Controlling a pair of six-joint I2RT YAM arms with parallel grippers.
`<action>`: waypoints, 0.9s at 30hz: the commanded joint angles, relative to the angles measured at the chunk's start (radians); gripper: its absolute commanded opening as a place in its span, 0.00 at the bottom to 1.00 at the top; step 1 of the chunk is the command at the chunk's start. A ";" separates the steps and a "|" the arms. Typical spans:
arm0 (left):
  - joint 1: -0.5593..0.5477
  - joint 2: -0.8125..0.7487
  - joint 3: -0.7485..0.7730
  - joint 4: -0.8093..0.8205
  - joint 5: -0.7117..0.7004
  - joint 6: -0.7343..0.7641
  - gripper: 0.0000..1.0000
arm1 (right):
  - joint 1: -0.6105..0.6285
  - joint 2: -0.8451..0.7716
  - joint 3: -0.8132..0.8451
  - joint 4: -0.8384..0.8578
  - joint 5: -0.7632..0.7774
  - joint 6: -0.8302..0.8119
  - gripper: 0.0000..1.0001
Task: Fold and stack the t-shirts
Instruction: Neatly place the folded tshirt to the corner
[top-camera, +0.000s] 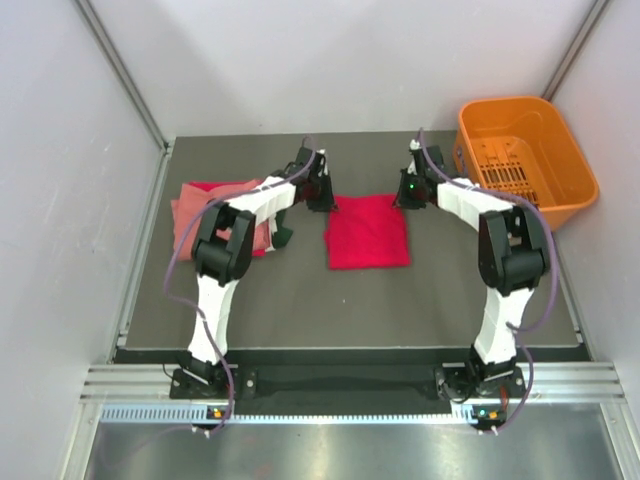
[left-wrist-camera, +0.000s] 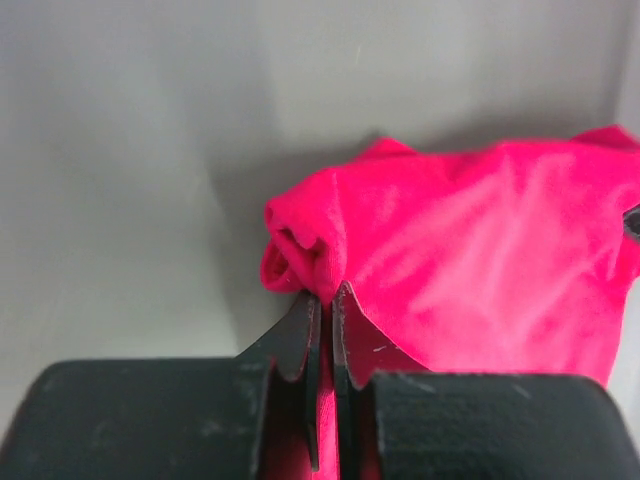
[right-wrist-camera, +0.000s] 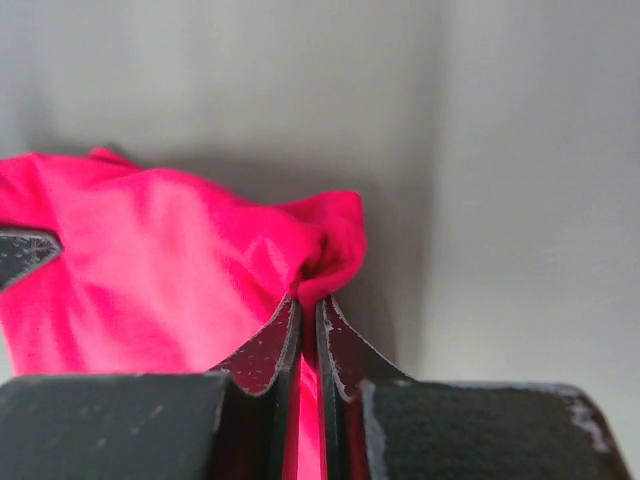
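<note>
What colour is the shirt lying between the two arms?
The shirt is bright crimson red; the top external view shows it best.

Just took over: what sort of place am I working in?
Probably a lab test cell: plain white walls box in a dark table, with an orange basket and a red t-shirt laid out for folding.

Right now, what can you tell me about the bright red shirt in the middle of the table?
The red shirt is soft cloth, bright crimson, folded into a rough rectangle. It lies on the dark table between the two arms. The left gripper is shut on its far left corner and the right gripper is shut on its far right corner. The cloth bunches into little wrinkles where they pinch.
</note>
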 joint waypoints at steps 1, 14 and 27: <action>-0.001 -0.226 -0.113 0.035 -0.074 0.043 0.00 | 0.080 -0.174 -0.009 0.014 0.031 -0.028 0.00; 0.018 -0.843 -0.317 -0.170 -0.228 0.076 0.00 | 0.388 -0.480 0.042 -0.118 0.258 -0.032 0.00; 0.132 -1.121 -0.184 -0.553 -0.691 0.151 0.00 | 0.602 -0.494 0.224 -0.201 0.355 -0.061 0.00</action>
